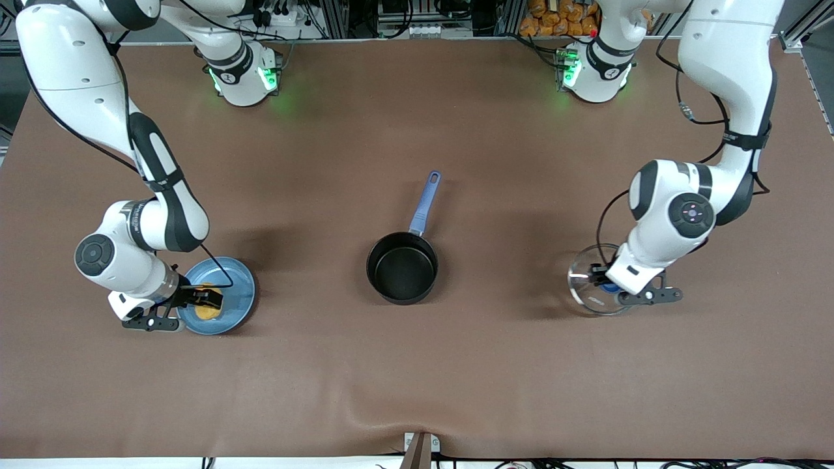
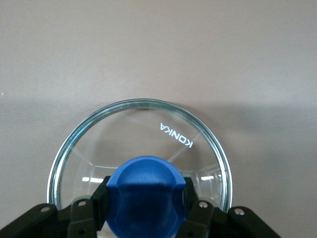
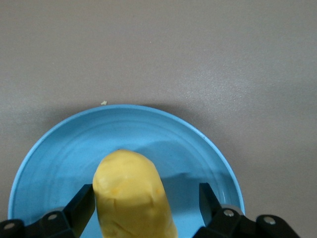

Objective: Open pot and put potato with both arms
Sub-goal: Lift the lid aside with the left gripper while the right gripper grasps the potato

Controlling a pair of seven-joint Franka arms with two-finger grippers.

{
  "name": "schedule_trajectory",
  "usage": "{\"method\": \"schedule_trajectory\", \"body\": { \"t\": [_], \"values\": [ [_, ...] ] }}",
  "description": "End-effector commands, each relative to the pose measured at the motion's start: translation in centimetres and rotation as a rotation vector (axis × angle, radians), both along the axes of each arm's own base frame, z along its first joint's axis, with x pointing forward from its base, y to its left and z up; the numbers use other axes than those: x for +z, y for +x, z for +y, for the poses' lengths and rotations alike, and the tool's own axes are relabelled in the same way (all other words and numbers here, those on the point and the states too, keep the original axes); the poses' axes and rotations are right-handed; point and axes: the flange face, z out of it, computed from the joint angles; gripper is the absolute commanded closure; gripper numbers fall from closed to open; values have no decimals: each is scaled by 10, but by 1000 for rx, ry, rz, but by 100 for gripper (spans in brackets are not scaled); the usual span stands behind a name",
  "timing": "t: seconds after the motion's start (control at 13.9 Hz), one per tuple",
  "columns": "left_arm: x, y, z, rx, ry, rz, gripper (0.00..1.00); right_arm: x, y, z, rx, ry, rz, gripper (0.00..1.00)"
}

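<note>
The pot (image 1: 402, 268) sits open mid-worktop. The left claw (image 2: 143, 198) grips the lid (image 2: 148, 134) by its knob, held above the worktop. The right claw (image 3: 147, 201) straddles the potato (image 3: 131, 193) on the plate (image 3: 59, 144), fingers spread, not pinching. The potato looks light, smooth and rounded; a pinch across its narrow middle seems safest.

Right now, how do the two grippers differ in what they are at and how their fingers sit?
The left gripper is shut on the lid's blue knob; the right gripper is open, its fingers either side of the potato, one with a clear gap. The lid hangs above the table, the potato lies on a blue plate. Both are clear of the open pot.
</note>
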Motion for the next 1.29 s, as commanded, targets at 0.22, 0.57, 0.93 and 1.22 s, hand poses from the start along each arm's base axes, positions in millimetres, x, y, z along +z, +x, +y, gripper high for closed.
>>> {"method": "schedule_trajectory", "body": {
  "t": [0.22, 0.57, 0.93, 1.22],
  "values": [
    [-20, -26, 25, -67, -14, -50, 100, 15, 0, 12, 15, 12, 18, 79],
    [-21, -25, 31, -73, -13, -52, 0, 83, 0, 95, -60, 10, 9, 89],
    [63, -2, 41, -53, -17, -186, 0, 132, -14, 236, -201, -29, -41, 88],
    [171, 0, 20, -64, -18, -159, 0, 147, -30, 323, -241, -49, -113, 88]
  ]
}}
